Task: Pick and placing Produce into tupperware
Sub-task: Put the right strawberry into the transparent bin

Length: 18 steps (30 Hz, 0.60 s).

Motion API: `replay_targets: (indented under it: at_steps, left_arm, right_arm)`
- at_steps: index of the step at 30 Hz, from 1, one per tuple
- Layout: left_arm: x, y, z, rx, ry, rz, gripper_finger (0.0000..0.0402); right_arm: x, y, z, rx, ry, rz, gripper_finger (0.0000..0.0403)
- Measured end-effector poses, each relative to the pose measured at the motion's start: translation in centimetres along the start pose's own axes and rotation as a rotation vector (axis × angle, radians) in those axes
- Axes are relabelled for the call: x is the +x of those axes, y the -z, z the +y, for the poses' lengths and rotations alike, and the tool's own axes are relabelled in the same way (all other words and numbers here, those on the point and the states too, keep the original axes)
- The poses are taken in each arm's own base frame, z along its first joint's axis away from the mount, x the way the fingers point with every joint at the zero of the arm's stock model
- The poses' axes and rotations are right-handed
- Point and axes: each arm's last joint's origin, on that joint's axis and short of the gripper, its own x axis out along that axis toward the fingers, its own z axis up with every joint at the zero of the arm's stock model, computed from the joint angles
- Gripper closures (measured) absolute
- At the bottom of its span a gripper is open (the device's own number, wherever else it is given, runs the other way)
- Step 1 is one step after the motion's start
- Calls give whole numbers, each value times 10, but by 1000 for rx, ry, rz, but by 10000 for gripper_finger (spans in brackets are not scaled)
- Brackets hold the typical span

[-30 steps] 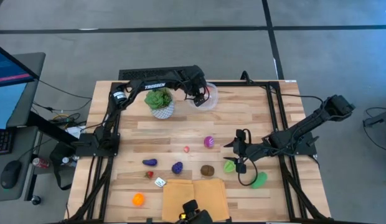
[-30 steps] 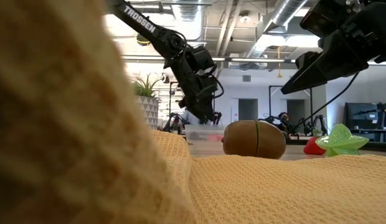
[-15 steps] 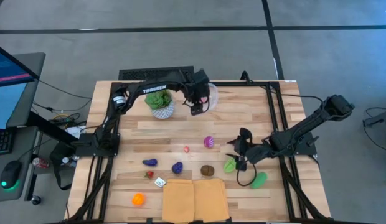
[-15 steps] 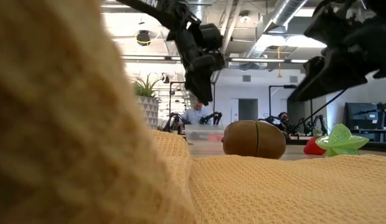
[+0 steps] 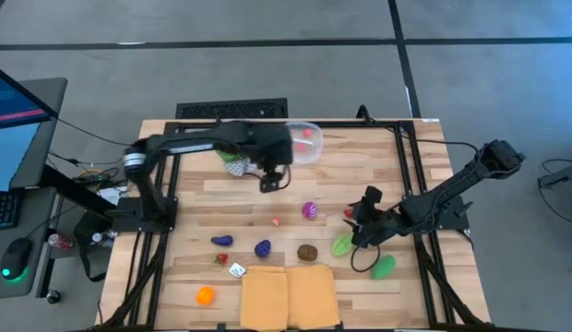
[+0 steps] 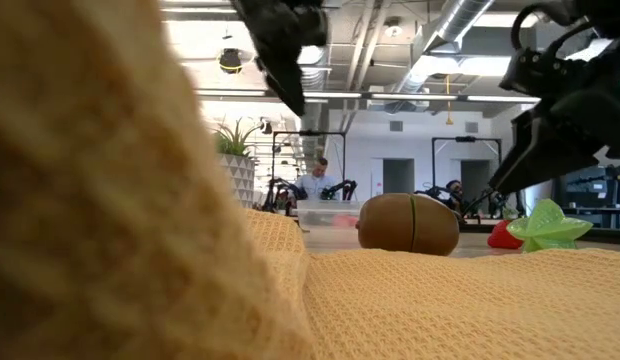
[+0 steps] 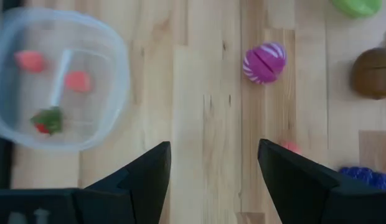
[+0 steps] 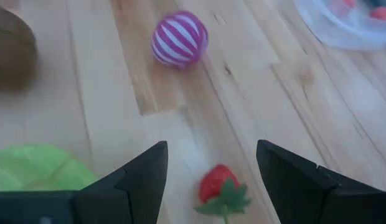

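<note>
The tupperware [image 5: 305, 144], clear with red pieces and a green-topped one inside [image 7: 55, 81], stands at the table's far edge. My left gripper [image 5: 270, 178] is open, high above the board between the tupperware and a pink striped ball [image 7: 264, 62]. My right gripper [image 5: 361, 218] is open and hangs over a red strawberry [image 8: 221, 188] lying on the wood [image 5: 349, 213]. Other produce lies loose: a brown kiwi [image 5: 307, 251], green pieces [image 5: 340, 245] [image 5: 385, 266], purple pieces [image 5: 262, 248] [image 5: 221, 241], a small pink one [image 5: 277, 220] and an orange one [image 5: 205, 295].
A leafy plant in a white pot [image 5: 234, 159] stands left of the tupperware, partly under my left arm. A yellow cloth [image 5: 288, 295] lies at the near edge and fills the low view's foreground [image 6: 440, 300]. A small white item [image 5: 237, 270] lies near it.
My left gripper has left the spot over the tupperware, rising and moving toward the table's near-left. My right gripper has shifted slightly rightward and tipped to point more steeply down; the strawberry now shows beside it.
</note>
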Motion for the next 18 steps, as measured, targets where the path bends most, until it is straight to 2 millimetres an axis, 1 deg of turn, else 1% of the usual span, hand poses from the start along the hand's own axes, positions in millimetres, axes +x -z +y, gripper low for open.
replay_targets:
  at_steps: [2,7,10,14,18]
  left_arm:
    - [-14,18,-9,-11,-28,-60,168]
    - [-50,74,-26,-50,-107,-280,168]
    - [-65,108,-34,-75,-130,-427,168]
    - [-80,148,-48,-69,-115,-612,168]
    - [-89,180,-58,-50,-109,-725,168]
  right_arm:
    - [0,3,-2,13,15,25,133]
    - [0,8,-5,63,45,68,133]
    - [0,8,-5,95,44,67,133]
    - [1,10,-5,145,43,65,133]
    - [5,20,-7,207,42,68,133]
